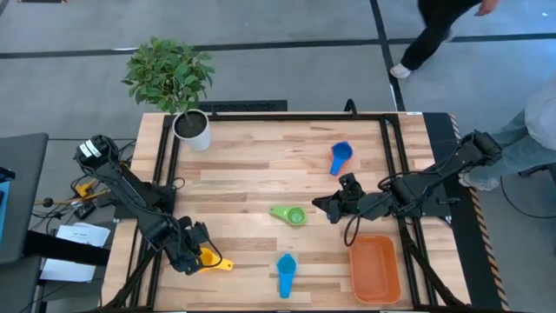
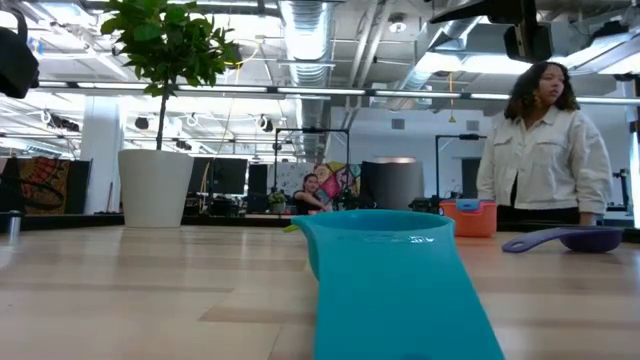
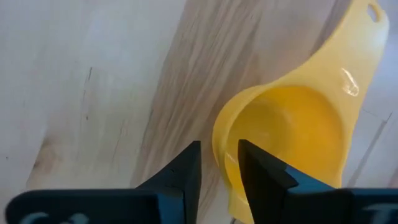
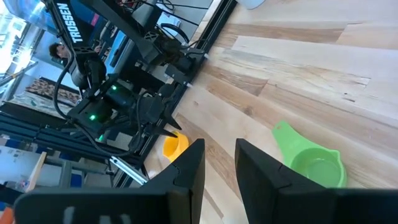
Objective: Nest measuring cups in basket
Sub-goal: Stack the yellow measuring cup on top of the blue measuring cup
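Note:
A yellow measuring cup (image 3: 292,124) lies near the table's front left corner, bowl up, its flat handle (image 1: 225,263) pointing right. My left gripper (image 1: 198,252) is closing on it. A green cup (image 1: 289,214) rests mid-table, a light blue cup (image 1: 286,274) near the front edge and a blue cup (image 1: 340,157) farther back. The orange basket (image 1: 375,268) sits at the front right. My right gripper (image 1: 333,209) hovers open beside the green cup (image 4: 314,163), with nothing between its fingers. My left gripper has the yellow cup's bowl wall (image 3: 219,134) between its fingers, on the side opposite the handle: one finger (image 3: 264,180) inside the bowl, the other (image 3: 183,180) outside. The fingers come steeply from above. The cup's bottom rests on the table.
A white plant pot (image 1: 193,129) with a leafy plant stands at the far left corner. A black frame (image 1: 395,148) runs along the table's sides. A person (image 2: 545,150) stands beyond the table; another walks past the far edge.

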Tool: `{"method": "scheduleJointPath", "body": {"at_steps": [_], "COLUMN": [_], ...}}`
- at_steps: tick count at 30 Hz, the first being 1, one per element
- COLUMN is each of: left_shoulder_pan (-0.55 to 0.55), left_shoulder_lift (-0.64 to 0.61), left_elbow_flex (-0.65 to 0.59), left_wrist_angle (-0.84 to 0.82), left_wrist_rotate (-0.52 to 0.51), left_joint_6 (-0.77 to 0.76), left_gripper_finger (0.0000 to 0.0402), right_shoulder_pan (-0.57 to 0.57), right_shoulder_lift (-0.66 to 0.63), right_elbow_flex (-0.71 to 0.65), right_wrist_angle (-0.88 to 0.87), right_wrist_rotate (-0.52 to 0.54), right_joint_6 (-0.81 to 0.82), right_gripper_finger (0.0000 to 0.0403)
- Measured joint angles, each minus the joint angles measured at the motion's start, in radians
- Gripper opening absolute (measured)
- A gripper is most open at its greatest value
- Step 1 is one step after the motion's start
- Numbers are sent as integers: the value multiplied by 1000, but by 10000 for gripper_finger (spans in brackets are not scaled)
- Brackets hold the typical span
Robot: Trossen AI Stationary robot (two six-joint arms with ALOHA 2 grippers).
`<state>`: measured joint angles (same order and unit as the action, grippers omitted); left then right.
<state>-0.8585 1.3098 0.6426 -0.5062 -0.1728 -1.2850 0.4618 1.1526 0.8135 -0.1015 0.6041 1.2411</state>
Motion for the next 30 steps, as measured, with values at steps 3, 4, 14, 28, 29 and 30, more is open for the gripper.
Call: {"method": "scheduleJointPath", "body": {"at_steps": [3, 4, 14, 28, 29, 30], "left_shoulder_pan": [0, 0, 71, 367, 394, 419], "left_shoulder_lift": [0, 0, 0, 0, 1, 0], "left_elbow_flex": [0, 0, 29, 274, 291, 303], "left_wrist_angle": [1, 2, 10, 11, 17, 36], "left_wrist_rotate": [-16, -21, -60, -105, -105, -106], "left_joint_6": [27, 36, 206, 859, 907, 956], "left_gripper_finger": [63, 50, 3, 1, 1, 1], "right_shoulder_pan": [0, 0, 1, -28, -33, -40], "right_shoulder_lift": [0, 0, 0, 0, 0, 0], "right_elbow_flex": [0, 0, 0, 0, 0, 0], "right_wrist_angle": [-1, -3, -101, -130, -130, -129], "right_wrist_rotate": [0, 0, -20, -293, -311, -324], "right_joint_6": [2, 10, 52, -47, -65, -80], "right_gripper_finger": [113, 113, 105, 117, 123, 129]}}
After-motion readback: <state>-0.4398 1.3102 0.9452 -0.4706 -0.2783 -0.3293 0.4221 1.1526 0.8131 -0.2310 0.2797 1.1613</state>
